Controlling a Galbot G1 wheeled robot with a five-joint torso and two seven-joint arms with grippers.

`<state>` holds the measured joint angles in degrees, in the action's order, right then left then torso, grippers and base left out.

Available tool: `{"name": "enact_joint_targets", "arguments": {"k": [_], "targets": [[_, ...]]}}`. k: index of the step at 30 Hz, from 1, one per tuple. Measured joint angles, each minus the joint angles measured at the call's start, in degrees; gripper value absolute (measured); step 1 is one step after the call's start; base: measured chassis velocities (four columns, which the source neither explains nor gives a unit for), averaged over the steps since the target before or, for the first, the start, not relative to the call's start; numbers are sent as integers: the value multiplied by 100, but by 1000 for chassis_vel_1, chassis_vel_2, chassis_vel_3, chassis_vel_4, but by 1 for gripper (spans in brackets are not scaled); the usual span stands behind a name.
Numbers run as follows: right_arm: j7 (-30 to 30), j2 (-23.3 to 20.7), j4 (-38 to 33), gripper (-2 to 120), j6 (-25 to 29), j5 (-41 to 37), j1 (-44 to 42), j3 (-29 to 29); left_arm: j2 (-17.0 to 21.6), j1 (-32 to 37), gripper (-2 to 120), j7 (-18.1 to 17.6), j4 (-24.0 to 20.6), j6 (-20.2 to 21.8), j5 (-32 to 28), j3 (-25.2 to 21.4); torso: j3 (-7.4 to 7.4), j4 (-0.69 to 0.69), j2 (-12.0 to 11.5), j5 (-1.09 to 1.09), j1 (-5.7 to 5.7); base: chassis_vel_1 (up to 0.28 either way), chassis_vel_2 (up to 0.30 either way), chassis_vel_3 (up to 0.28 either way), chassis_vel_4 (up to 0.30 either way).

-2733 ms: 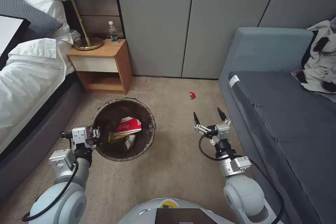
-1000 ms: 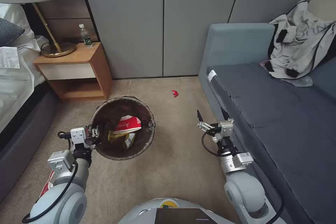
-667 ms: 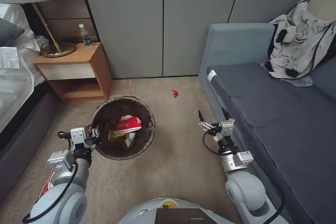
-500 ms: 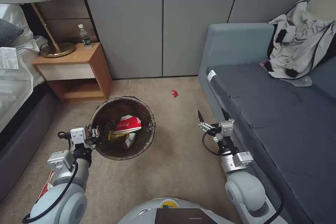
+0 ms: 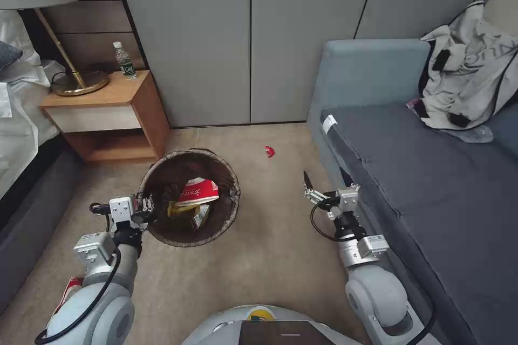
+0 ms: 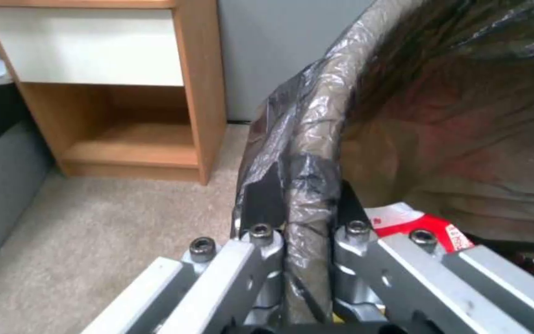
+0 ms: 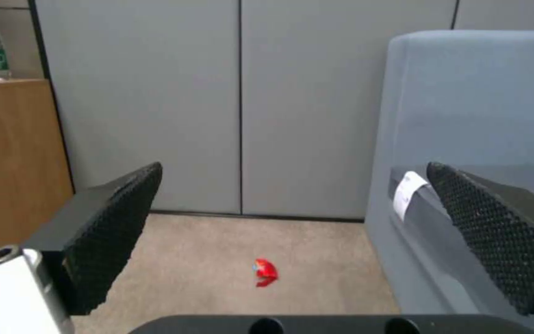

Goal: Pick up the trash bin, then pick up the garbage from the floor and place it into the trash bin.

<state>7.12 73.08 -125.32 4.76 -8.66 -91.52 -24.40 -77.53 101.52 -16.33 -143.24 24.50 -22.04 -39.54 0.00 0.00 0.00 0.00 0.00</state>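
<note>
The small red crumpled scrap [image 5: 268, 151] lies on the beige carpet [image 5: 270, 259], out in the open between the wooden nightstand [image 5: 108, 118] and the grey-blue sofa [image 5: 421, 172], near the foot of the grey wall panels [image 5: 248, 38]. From my right wrist camera it sits [image 7: 265, 272] almost dead centre between the two black textured fingers [image 7: 116, 227], ahead of them and lower down, so I judge the coming reach to be forward and down with little sideways correction. I cannot make out a long axis on so small a piece.

My right gripper [image 5: 326, 186] hangs just beside the sofa's front edge, jaws spread wide and holding nothing. It is clearly the nearer hand to the scrap.

My left gripper [image 5: 141, 210] is clamped on the left rim of the round bin lined with a dark brown plastic bag [image 5: 229, 210]; the left wrist view shows both fingers pinching the bag-wrapped rim [image 6: 307, 185]. Inside the bin lie a red-and-white wrapper [image 5: 197, 191] and yellow wrappers [image 5: 186, 210].

A clear water bottle with a green label [image 5: 124, 60] stands on the nightstand.
</note>
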Motion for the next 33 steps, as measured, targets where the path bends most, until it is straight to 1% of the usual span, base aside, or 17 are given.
{"name": "enact_joint_targets", "arguments": {"k": [6, 13, 16, 24, 27, 33], "targets": [[16, 1, 0, 100, 2, 0, -5, 33, -1, 6, 4, 4, 0, -2, 3, 0, 0, 0, 0, -1, 0, -129, 140, 141, -145], [25, -2, 0, 100, 10, 0, -12, 37, -11, 9, 4, 7, 0, -4, 5, -4, 0, -1, 0, -1, 0, -188, 175, 176, -176], [27, -2, -3, 100, 15, 0, -20, 38, -16, 12, 4, 7, 0, -5, 8, -4, 0, 1, 0, 1, 0, -191, 192, 179, -186], [38, 2, -11, 100, 39, 2, -44, 38, -21, 20, 4, 9, 0, -9, 10, -10, 0, -2, 0, -1, 0, -172, 169, 164, -173], [43, 4, -25, 100, 49, 8, -60, 41, -33, 22, 4, 9, 0, -12, 12, -11, 0, 1, 0, -1, 0, -168, 175, 162, -172], [54, 2, -26, 100, 76, 24, -74, 40, -38, 24, 4, 9, 0, -14, 14, -10, 0, 0, 0, -1, 0, -180, 168, 183, -177]]}}
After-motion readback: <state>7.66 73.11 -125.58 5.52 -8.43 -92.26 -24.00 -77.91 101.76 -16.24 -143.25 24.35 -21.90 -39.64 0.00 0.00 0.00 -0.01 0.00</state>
